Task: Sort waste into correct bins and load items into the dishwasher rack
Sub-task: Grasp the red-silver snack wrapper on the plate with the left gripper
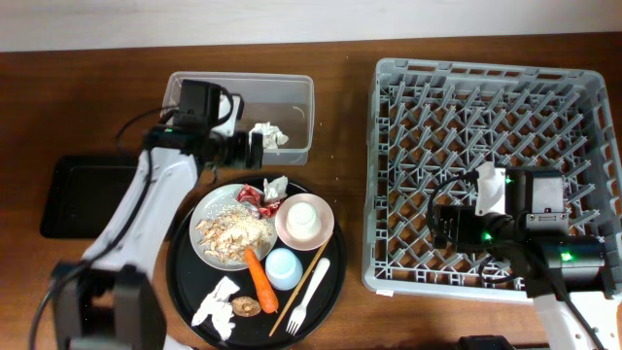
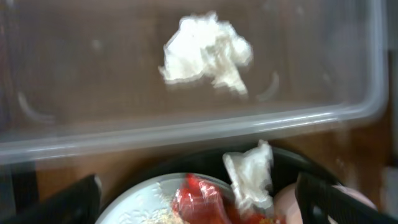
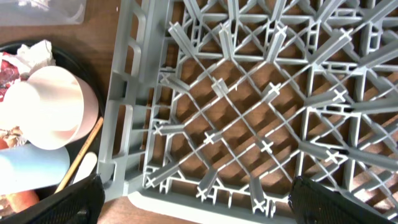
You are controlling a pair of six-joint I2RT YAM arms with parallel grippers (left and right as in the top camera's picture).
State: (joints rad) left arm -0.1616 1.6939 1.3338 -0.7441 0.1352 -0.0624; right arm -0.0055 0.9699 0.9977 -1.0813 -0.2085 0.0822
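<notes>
Jaws on your left arm [image 1: 155,190] stood spread wide with nothing between them, hanging over the rim of the clear tub [image 2: 186,132]. One crumpled tissue [image 2: 208,56] lay on the tub's bottom. On your right arm [image 1: 544,219] the jaws were likewise spread and empty, above the lattice floor of the grey rack [image 3: 236,118].

On the round black tray [image 1: 330,282], the white plate [image 1: 202,219] carried the beige food heap [image 1: 233,233]. The red-and-silver wrapper [image 1: 251,194] and a second tissue [image 1: 276,187] sat at the plate's edge nearest the tub. The pink bowl [image 1: 327,228] held the small white cup [image 1: 304,218], with the light blue cup [image 1: 284,268] just beside it. The carrot [image 1: 259,280] lay between plate and blue cup. Toward the rack lay the chopsticks [image 1: 301,287] and the fork [image 1: 309,292], side by side. A third tissue [image 1: 216,303] and the brown lump [image 1: 245,306] sat at the tray's front. The flat black tray [image 1: 83,194] rested on the counter [image 1: 350,146] beyond your left arm.
</notes>
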